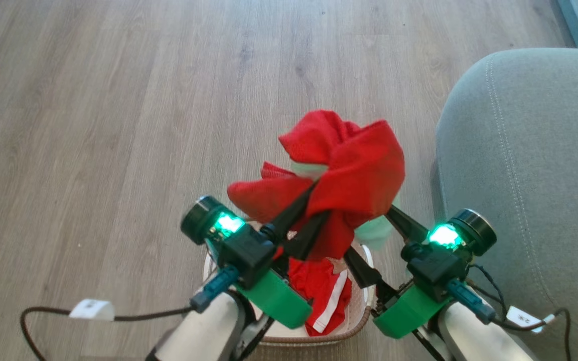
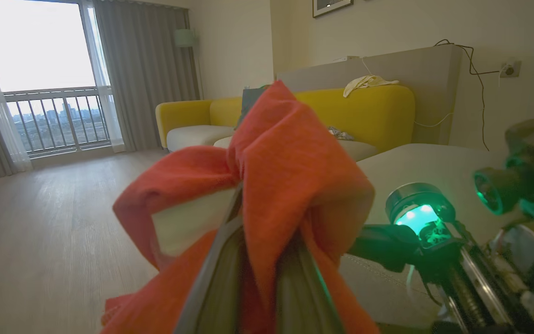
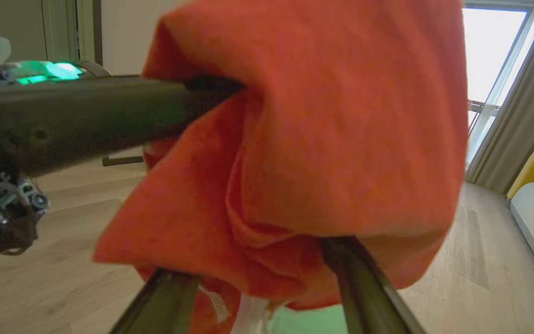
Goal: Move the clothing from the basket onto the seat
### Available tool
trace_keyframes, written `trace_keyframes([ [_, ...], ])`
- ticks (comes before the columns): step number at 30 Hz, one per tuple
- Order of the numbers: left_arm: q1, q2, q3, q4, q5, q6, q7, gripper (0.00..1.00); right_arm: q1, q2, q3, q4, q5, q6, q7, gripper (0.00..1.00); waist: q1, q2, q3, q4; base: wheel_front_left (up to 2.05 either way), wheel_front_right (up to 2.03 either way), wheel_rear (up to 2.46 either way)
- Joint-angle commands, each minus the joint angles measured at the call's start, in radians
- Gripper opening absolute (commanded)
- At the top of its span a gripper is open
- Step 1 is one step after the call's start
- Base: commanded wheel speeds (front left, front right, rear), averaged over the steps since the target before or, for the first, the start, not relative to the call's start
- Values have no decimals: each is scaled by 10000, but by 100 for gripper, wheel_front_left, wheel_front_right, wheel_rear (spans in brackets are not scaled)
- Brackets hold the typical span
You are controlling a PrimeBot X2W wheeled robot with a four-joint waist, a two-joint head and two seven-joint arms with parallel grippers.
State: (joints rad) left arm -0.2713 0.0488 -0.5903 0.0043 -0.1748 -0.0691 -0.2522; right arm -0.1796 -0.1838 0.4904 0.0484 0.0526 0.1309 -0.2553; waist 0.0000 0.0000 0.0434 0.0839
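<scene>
Red garment [image 1: 349, 165] hangs clear above the basket [image 1: 359, 321], pinched in the left gripper [image 1: 316, 200]. The right gripper [image 1: 367, 228] stands wide open beneath the cloth. Second garment [image 1: 324, 296] lies in the basket. Transfer step in hand; next, carry rightward over the seat [image 1: 525, 175] and release.

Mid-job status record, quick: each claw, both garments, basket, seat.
left claw: shut on lifted red garment, above the basket
right claw: open, fingers spread under the same garment
second garment: lying in the basket
seat: right of the basket
task state: lifted garment not yet on the seat
</scene>
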Motion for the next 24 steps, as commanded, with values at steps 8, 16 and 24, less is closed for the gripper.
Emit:
trace_keyframes([
  [8,-427,15,-355,1,-101,-256,-95,0,-650,408,224,9,-279,-2,-65,100,0,0,-33,100,0,0,0],
  [16,-447,14,-533,68,-217,-236,-95,0,-697,694,48,142,-102,-2,-65,0,0,0,-55,201,0,0,0],
  [24,-438,14,-293,-316,-463,-47,-95,50,-591,843,-337,-189,-166,-2,-65,0,0,0,19,278,0,0,0],
])
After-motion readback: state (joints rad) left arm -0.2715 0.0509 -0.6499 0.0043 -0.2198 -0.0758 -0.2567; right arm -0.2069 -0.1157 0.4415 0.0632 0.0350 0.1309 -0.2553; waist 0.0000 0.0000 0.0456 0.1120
